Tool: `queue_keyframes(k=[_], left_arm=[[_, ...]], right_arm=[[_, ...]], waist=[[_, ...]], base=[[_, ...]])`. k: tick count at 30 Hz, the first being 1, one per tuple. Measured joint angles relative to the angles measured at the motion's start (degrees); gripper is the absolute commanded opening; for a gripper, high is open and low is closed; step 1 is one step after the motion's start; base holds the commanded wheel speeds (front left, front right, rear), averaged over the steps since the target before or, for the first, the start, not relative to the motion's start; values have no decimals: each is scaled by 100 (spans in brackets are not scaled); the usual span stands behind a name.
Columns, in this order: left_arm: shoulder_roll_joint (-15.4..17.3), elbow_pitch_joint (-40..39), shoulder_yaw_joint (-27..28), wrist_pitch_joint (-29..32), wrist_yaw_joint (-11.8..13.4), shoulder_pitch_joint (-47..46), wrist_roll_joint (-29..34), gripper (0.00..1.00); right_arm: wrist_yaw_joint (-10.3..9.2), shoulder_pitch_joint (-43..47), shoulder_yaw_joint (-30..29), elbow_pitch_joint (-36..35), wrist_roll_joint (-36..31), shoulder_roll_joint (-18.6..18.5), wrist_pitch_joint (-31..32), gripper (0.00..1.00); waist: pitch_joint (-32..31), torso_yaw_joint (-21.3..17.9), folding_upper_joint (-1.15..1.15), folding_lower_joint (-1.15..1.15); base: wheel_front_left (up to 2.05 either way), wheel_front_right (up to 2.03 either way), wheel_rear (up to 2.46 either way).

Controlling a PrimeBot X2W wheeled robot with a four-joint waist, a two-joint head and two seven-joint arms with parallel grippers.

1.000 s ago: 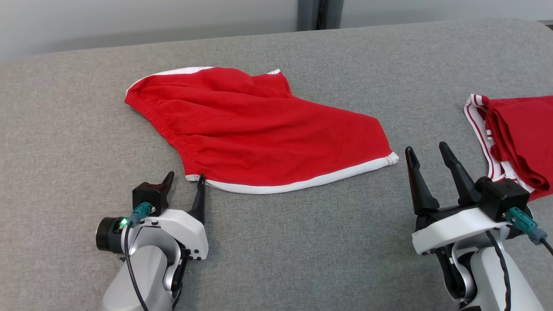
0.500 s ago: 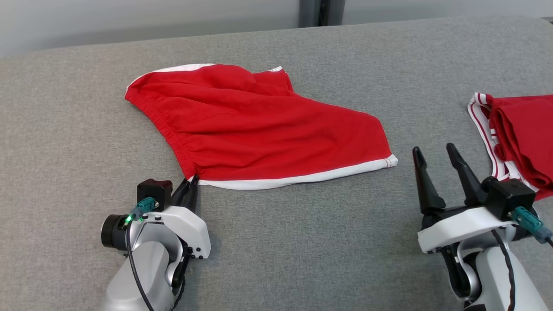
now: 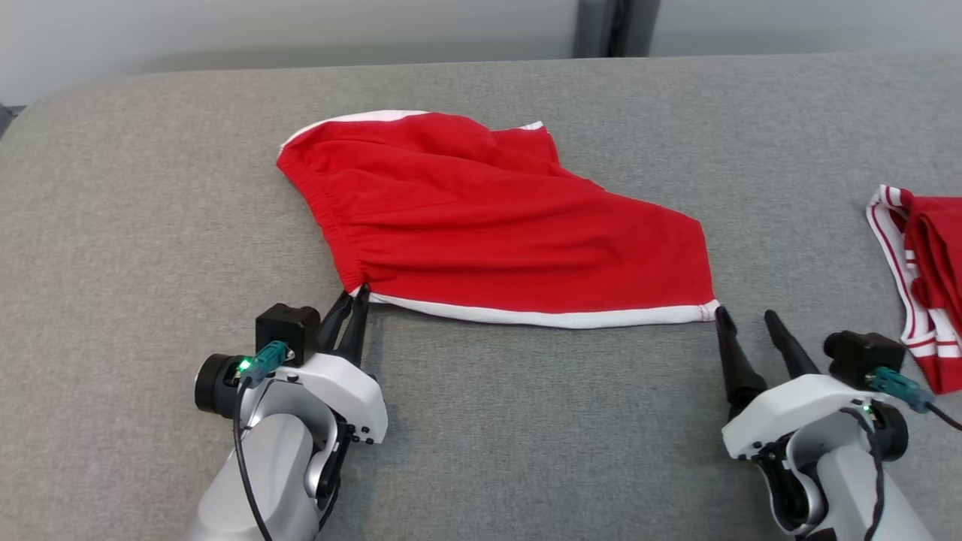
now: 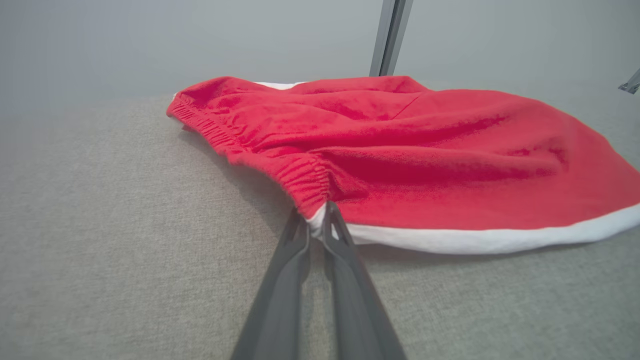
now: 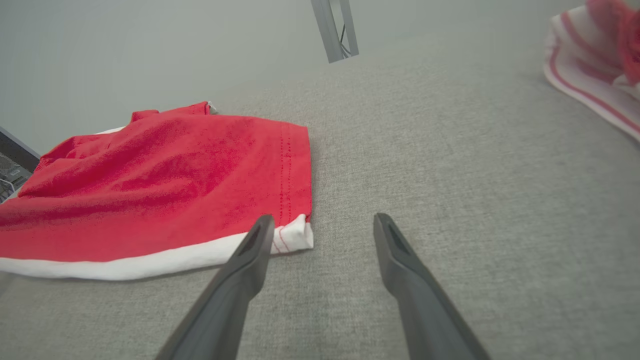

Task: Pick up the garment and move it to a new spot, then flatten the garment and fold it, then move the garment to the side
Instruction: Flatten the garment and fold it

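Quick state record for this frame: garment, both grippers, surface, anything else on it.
garment: red garment with white trim, spread out, wrinkled
left gripper: shut on the garment's near left corner, by the elastic band
right gripper: open, tips at the near right hem corner, not closed on it
surface: grey fabric surface
other: second red-and-white garment, bunched, at the right edge

The striped cloth runs off the head view's right edge; the garment runs off the right wrist view's left.
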Motion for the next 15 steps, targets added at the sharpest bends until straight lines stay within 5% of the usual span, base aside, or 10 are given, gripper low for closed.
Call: queue_keyframes(k=[12,15], left_arm=[[-22,-292,-229,53,1,53,11,0],[-21,-333,-252,59,18,60,10,0]], right_arm=[[0,-611,303,1308,-4,-11,-260,100],[0,-710,478,1492,96,-33,-297,4]], waist=[[10,271,0,0],[3,279,0,0]], base=[[0,0,0],[0,0,0]])
